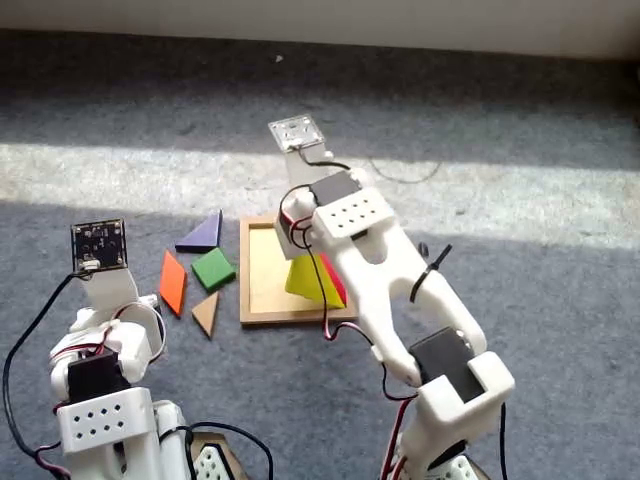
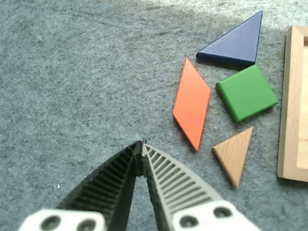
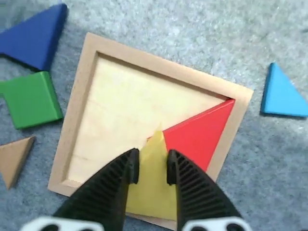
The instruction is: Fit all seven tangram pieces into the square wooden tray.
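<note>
Right wrist view: ribbed right pincer pinches smooth yellow triangle; left wrist view: left pincer pressed together.

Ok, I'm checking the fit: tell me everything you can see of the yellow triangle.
The yellow triangle looks like smooth painted wood. It is held up over the wooden tray, one edge along the red triangle, its tip toward the tray's middle. The right end effector clamps it near that tip. Whether it is held fully level is unclear.

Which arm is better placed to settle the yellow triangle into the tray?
Right. The right gripper grips the yellow triangle over the tray, beside the red triangle. The left gripper sits shut over carpet.
</note>
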`<action>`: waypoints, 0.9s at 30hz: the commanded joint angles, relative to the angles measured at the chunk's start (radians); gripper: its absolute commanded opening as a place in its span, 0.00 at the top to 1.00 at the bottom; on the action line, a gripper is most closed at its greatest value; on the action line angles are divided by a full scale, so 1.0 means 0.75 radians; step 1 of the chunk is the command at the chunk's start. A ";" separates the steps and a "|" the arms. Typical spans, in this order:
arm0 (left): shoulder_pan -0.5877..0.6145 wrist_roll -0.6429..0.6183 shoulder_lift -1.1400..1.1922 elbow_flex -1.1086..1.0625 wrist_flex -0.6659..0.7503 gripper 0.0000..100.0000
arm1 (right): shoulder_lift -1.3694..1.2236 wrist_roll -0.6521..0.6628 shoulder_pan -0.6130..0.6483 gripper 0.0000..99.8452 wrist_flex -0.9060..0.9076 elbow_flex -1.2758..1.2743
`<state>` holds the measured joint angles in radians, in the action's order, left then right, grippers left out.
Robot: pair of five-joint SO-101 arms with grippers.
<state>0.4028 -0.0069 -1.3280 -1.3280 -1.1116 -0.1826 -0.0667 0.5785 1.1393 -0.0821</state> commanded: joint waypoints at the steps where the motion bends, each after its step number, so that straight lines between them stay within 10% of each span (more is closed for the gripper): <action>1: 0.013 0.002 -0.011 0.052 0.027 0.99 | 0.064 -0.082 -0.081 0.94 -0.087 -0.052; 21: 0.015 0.004 -0.011 0.052 0.027 0.99 | 0.195 -0.078 -0.185 0.94 0.271 0.077; 27: 0.015 0.004 -0.011 0.052 0.027 0.99 | 0.298 -0.076 -0.257 0.77 0.465 0.058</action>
<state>0.4028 -0.0069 -1.3280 -1.3280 -1.1116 -0.0292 -0.1327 0.4158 1.4431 -0.0744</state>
